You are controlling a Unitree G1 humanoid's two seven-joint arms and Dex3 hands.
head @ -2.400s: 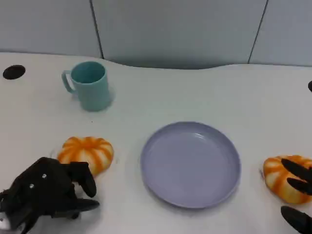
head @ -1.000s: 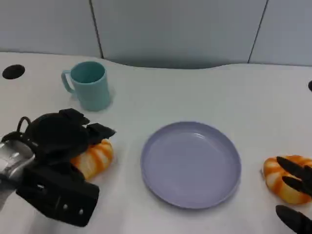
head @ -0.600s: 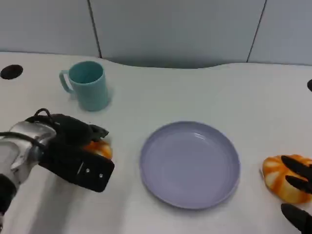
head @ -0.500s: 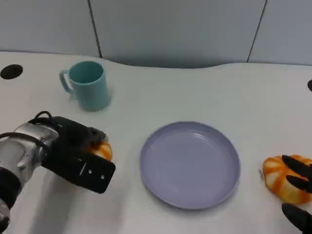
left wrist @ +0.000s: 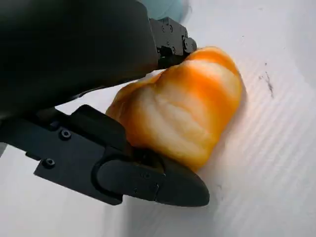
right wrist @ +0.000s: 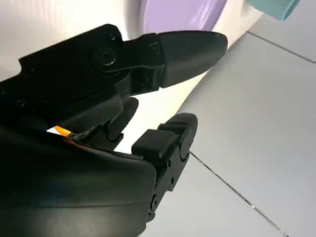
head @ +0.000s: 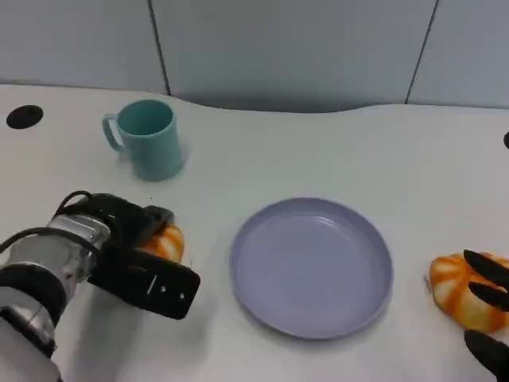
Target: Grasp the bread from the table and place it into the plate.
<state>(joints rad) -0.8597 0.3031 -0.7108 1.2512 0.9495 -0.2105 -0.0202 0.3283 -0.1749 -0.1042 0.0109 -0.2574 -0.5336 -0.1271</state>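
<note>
An orange-and-white striped bread (head: pixel 164 241) lies on the white table left of the lilac plate (head: pixel 310 267). My left hand (head: pixel 131 255) has its fingers open around it. In the left wrist view the bread (left wrist: pixel 185 106) sits loosely between my left hand's upper fingers (left wrist: pixel 170 37) and the lower finger, still touching the table. A second striped bread (head: pixel 453 288) lies right of the plate, with my right hand (head: pixel 487 314) over its near side, fingers spread. In the right wrist view my right hand (right wrist: pixel 113 113) shows its fingers apart, with the plate's rim (right wrist: pixel 180 12) beyond.
A teal mug (head: pixel 147 139) stands behind the left bread, handle to the left; its base (right wrist: pixel 276 7) appears in the right wrist view. A black round hole (head: pixel 24 117) is at the table's far left. A grey wall backs the table.
My left hand rose from the table's near left, swung over the left bread and opened its fingers round it. The right hand and its bread stayed put.
</note>
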